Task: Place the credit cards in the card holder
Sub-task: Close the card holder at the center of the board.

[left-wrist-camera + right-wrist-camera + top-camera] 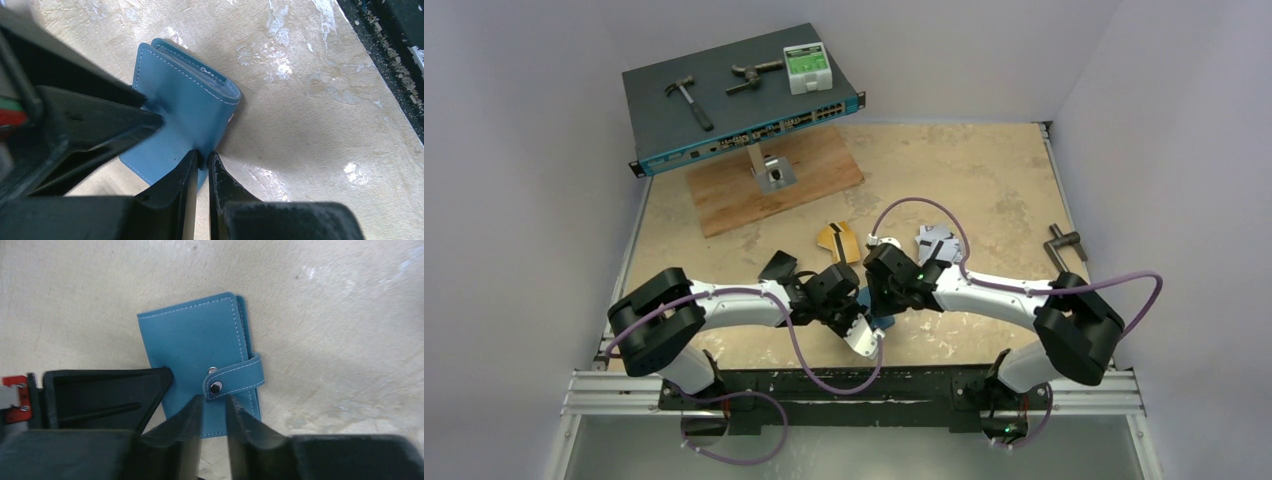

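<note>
Beige table [984, 180]: card holder [192, 340] just beyond base rail [824, 385]; cards [837, 241] farther from rail; left gripper [202, 162] pinches cover edge; right gripper [214, 402] barely parted at strap [245, 372], grip unclear. Risk: thin pinch slips, holder skids.

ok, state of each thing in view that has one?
teal-blue folding card holder: folded shut, snap on its strap looks undone
left gripper: shut on the holder's edge
right gripper: jaws slightly apart at the strap
gold-orange plastic card: lying loose, outside the holder
silver-grey plastic card: same
</note>
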